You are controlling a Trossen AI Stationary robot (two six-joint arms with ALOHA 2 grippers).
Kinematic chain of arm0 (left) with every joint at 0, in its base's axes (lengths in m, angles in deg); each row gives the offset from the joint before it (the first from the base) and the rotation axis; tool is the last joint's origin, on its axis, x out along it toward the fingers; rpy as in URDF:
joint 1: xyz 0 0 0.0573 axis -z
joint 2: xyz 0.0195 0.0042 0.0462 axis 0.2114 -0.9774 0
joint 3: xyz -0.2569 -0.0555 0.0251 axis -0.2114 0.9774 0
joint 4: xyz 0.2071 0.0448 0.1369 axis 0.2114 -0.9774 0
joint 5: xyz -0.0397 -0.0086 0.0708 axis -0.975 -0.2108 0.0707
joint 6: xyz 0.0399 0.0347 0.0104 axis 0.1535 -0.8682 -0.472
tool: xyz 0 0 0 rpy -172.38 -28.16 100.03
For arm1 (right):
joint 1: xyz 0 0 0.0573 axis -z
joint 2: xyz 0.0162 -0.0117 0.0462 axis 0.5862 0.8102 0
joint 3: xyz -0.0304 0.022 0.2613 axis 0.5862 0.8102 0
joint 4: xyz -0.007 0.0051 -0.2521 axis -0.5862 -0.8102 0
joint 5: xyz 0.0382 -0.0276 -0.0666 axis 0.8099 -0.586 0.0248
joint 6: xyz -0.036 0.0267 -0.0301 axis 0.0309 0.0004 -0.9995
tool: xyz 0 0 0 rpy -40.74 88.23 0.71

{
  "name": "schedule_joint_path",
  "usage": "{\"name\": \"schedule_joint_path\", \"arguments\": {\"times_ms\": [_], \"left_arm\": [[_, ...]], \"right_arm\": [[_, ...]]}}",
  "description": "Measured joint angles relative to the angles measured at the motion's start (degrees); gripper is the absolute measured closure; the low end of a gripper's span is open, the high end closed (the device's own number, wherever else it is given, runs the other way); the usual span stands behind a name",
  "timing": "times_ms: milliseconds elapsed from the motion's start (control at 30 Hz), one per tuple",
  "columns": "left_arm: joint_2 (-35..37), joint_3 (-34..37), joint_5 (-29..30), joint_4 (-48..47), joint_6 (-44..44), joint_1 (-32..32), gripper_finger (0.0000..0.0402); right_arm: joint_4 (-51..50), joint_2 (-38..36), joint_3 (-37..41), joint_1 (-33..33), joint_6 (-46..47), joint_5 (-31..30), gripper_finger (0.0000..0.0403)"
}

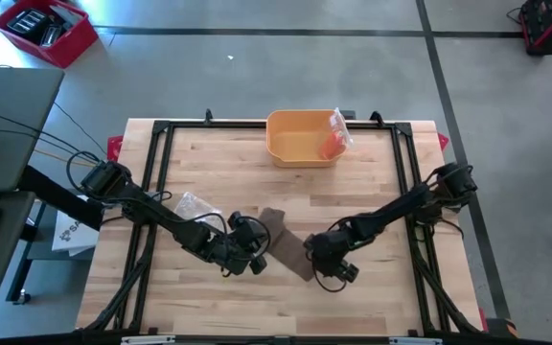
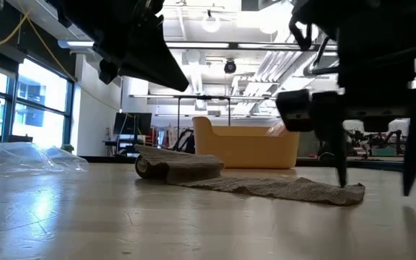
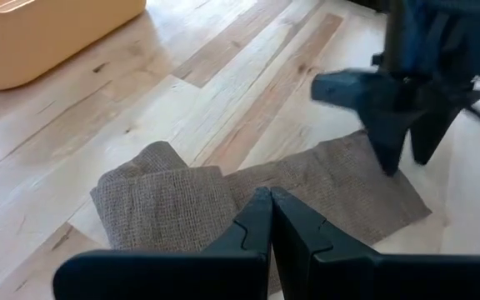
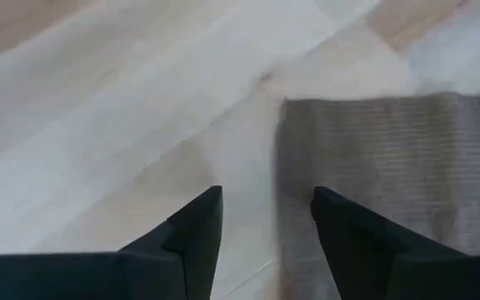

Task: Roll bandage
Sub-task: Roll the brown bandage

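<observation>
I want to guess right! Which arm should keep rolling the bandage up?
Probably the right. The shut left gripper is raised well above the rolled end of the bandage, while the open right gripper hovers at the flat loose end.

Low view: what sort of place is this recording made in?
Probably a robotics lab or workshop: exposed ceiling ducts and lamps, big windows, a black-framed wooden table holding a bandage and yellow bin.

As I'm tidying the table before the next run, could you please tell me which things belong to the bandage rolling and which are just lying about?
In use:
- brown bandage, partly rolled
- left gripper, shut
- right gripper, open over the bandage's end

Lying about:
- yellow bin holding an orange packet
- clear plastic wrapper
</observation>
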Motion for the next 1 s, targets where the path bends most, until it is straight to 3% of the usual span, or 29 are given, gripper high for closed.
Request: {"name": "schedule_joint_path", "arguments": {"times_ms": [167, 300, 600, 733, 1000], "left_arm": [[-0.01, 0.0, -0.07, 0.22, 0.14, 0.0, 0.0402], [-0.02, 0.0, -0.11, 1.4, 0.11, 0.0, 0.0402], [0.25, -0.22, 2.48, 2.15, -2.49, 0.83, 0.0402], [0.33, -3.54, 7.94, -1.18, -5.04, 2.12, 0.0402], [0.44, -8.8, 9.36, -9.29, -5.45, 2.63, 0.0402]], "right_arm": [[5.76, 3.33, -0.05, 0.67, 0.23, 1.07, 0.0224], [8.44, 5.15, -0.17, 2.15, 0.74, 2.34, 0.0248], [9.11, 7.37, -0.37, 3.92, 5.26, 1.15, 0.0393], [2.24, 0.76, 0.16, 0.88, 10.04, -3.47, 0.0399], [-10.97, -22.58, 0.14, -10.0, 18.56, -18.83, 0.0402]]}}
